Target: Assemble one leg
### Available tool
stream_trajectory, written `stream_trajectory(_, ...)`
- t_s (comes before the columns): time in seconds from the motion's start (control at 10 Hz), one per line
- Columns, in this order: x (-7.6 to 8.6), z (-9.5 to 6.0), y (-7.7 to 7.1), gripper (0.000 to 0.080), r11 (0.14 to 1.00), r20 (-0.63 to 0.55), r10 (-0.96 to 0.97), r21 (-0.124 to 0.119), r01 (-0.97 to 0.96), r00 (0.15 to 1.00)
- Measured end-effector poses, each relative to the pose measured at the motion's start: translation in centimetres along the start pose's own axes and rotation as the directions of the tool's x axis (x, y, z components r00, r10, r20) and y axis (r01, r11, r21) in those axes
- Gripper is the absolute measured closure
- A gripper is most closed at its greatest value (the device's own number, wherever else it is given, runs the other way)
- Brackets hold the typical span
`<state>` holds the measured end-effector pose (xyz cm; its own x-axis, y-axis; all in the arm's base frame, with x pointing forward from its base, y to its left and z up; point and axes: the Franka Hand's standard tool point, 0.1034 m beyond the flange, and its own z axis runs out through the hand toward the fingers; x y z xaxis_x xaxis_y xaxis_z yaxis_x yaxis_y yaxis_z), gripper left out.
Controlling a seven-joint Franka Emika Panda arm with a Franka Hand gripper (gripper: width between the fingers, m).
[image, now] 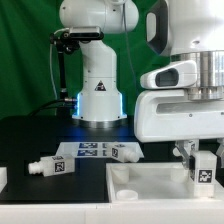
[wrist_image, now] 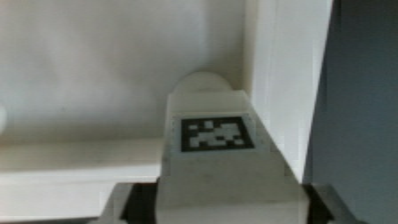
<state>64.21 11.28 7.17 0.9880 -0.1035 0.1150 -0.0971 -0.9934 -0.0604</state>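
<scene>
My gripper [image: 203, 158] is at the exterior view's right, shut on a white leg [image: 204, 167] with a square tag on its side, standing upright in the near-right corner socket of the large flat white panel [image: 150, 190]. In the wrist view the leg [wrist_image: 217, 140] fills the space between my two fingers [wrist_image: 137, 205] and points at the panel's edge [wrist_image: 267, 60]. Three more legs lie on the black table: one [image: 51, 166] at the left, one [image: 125, 152] by the marker board, one behind my gripper. A round socket [image: 120, 173] shows at the panel's near-left corner.
The marker board [image: 88, 151] lies flat in front of the robot base [image: 100, 100]. A white block edge [image: 3, 180] sits at the far left. The dark table edge [wrist_image: 365, 100] runs beside the panel in the wrist view.
</scene>
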Motion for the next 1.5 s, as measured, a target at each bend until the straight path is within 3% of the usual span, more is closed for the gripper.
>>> stream_trajectory(0.3,0.03,-0.05,0.26,0.0514,0.922,-0.002,0.388,-0.008,-0.388,0.922)
stream_trajectory(0.6,-0.02,-0.01,0.63,0.0514,0.567,0.016,0.823,-0.009,-0.823,0.567)
stream_trajectory(0.8,-0.12,0.00,0.38,0.0512,0.602,-0.007,0.799,-0.014,-0.799,0.602)
stream_trajectory(0.9,-0.13,-0.01,0.51,0.0512,0.505,0.003,0.863,-0.010,-0.863,0.505)
stream_trajectory(1.2,-0.19,0.00,0.50,0.0512,0.356,0.017,0.934,-0.009,-0.934,0.356)
stream_trajectory(1.4,-0.31,0.00,0.50,0.0512,0.008,0.044,0.999,-0.024,-1.000,0.007)
stream_trajectory(1.5,-0.29,0.02,0.48,0.0512,-0.078,0.053,0.995,-0.028,-0.997,-0.080)
